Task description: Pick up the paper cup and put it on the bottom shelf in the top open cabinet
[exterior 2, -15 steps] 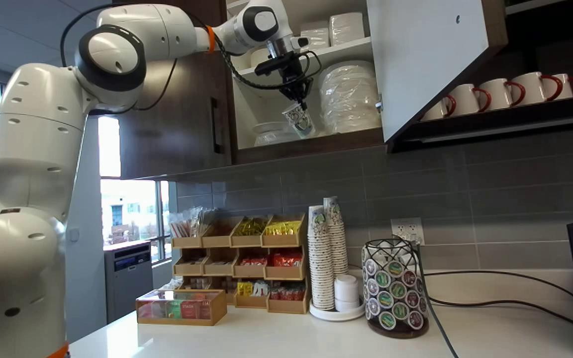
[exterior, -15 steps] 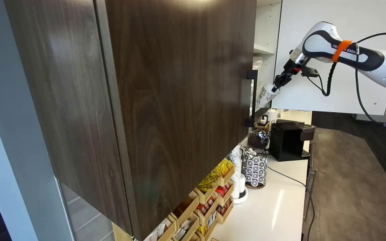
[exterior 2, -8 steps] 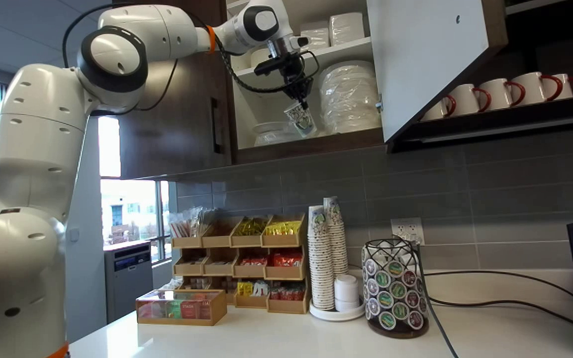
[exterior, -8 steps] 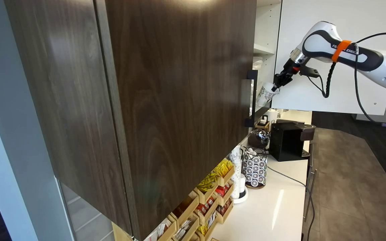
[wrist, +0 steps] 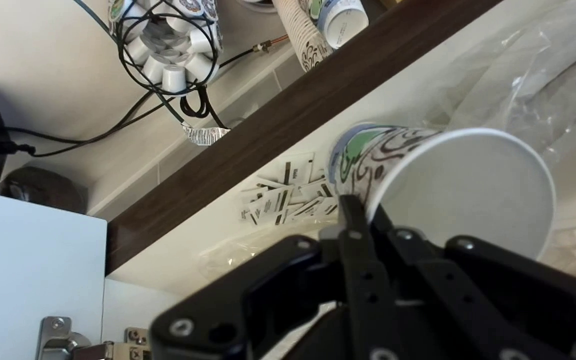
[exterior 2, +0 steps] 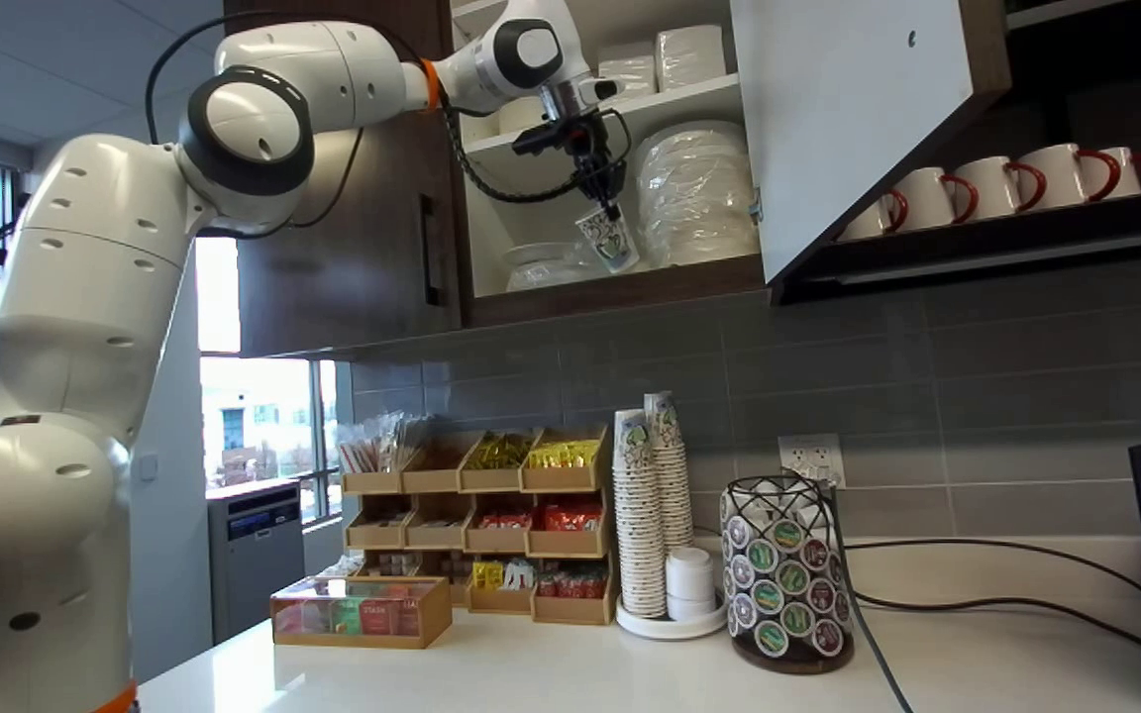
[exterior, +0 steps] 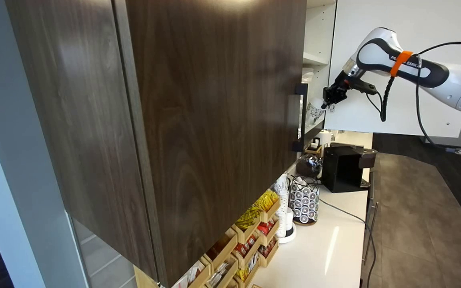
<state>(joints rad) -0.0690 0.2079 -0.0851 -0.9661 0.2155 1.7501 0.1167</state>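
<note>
"Paper cup (exterior 2: pixel 606 241): where is it?"

"Inside the top open cabinet (exterior 2: pixel 670 283), low down, tilted with its base downward, near a plastic-wrapped stack (exterior 2: pixel 697 198). Whether it touches the bottom shelf (wrist: pixel 198 237), one cannot tell."

"And the pincer (wrist: pixel 366 210)?"

"Nearly closed, its fingers (wrist: pixel 354 220) pinching the cup's edge between them. Small paper packets (wrist: pixel 288 195) lie on that shelf."

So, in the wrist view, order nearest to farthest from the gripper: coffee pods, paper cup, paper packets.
1. Paper cup: rim held by the gripper.
2. Paper packets: left of the cup, on the bottom shelf.
3. Coffee pods: upper left, down at the counter.
</note>
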